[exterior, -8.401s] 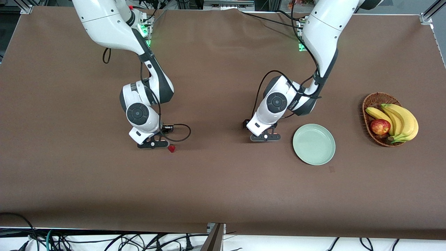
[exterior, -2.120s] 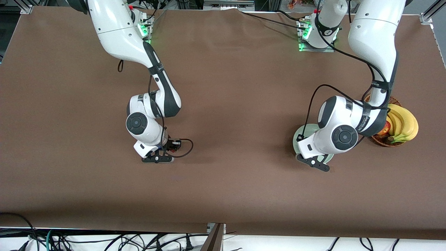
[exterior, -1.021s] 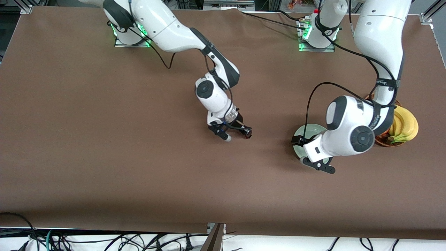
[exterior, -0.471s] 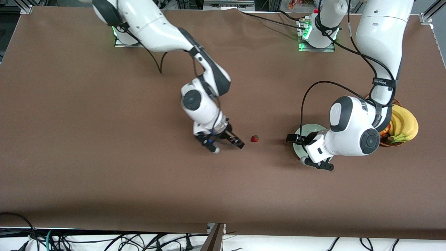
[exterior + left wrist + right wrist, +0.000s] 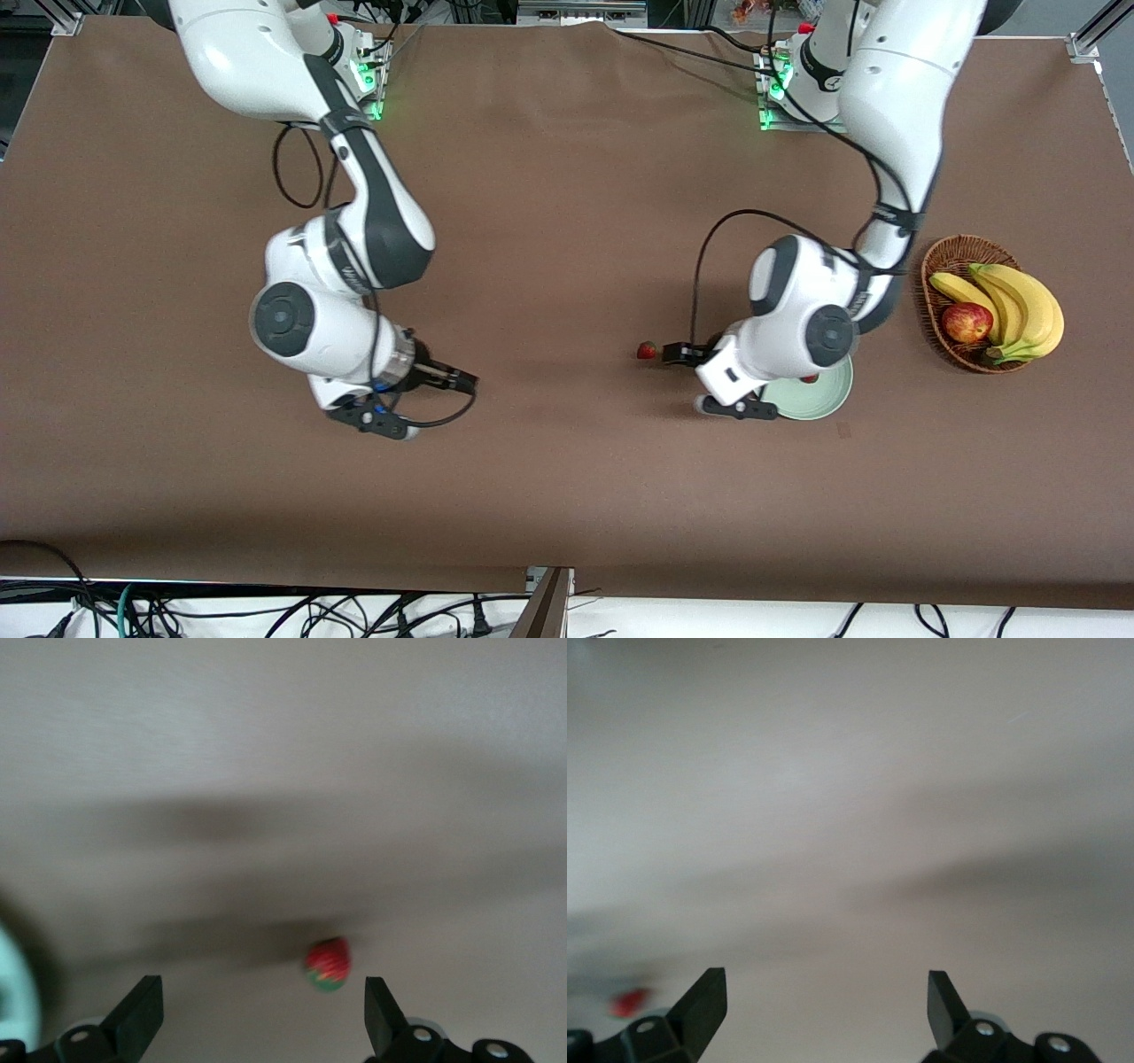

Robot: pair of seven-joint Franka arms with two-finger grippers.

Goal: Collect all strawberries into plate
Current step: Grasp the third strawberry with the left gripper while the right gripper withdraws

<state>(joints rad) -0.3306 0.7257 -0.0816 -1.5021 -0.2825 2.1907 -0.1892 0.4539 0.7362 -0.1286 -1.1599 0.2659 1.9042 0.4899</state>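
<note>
One strawberry [image 5: 647, 350] lies on the brown table, a short way from the plate [image 5: 828, 400] toward the right arm's end. Another strawberry [image 5: 808, 378] lies in the mint-green plate, which the left arm partly covers. No third one shows. My left gripper [image 5: 737, 408] is open and empty, low over the table at the plate's rim. In the left wrist view the strawberry [image 5: 328, 964] lies ahead between the open fingers [image 5: 142, 1014] of the left gripper [image 5: 261, 992], with the plate's edge [image 5: 13, 997] at one side. My right gripper [image 5: 372, 423] is open and empty over bare table, and it also shows in the right wrist view [image 5: 826, 985].
A wicker basket [image 5: 941, 257] with bananas [image 5: 1019, 306] and an apple [image 5: 966, 321] stands at the left arm's end of the table. A small red blur [image 5: 629, 1001] shows at the edge of the right wrist view.
My right gripper has left the strawberry on the table and pulled back toward its own end. My left gripper has moved off the plate toward that strawberry, uncovering the one in the plate.
</note>
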